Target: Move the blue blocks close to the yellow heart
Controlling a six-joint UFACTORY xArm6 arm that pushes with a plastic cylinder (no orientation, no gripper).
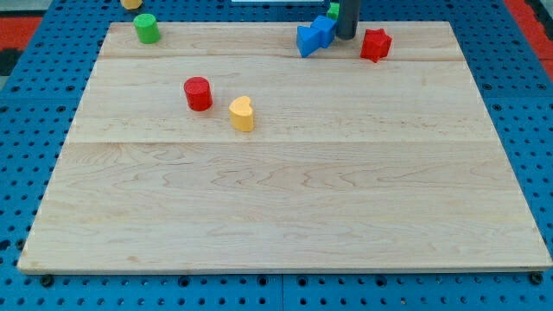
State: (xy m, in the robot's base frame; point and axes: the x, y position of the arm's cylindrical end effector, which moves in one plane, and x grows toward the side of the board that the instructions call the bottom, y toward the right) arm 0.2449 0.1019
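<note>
Two blue blocks sit touching near the view's top: one (308, 41) to the left and lower, one (323, 28) to its upper right; their shapes are hard to make out. The yellow heart (243, 113) lies left of the board's middle, well down and left of them. My tip (346, 36) is at the view's top, just right of the upper blue block, touching or almost touching it.
A red cylinder (198, 93) stands just up-left of the heart. A red star (375, 45) lies right of my tip. A green cylinder (146, 28) is at top left, a yellow block (131, 3) above it, a green block (333, 10) behind the rod.
</note>
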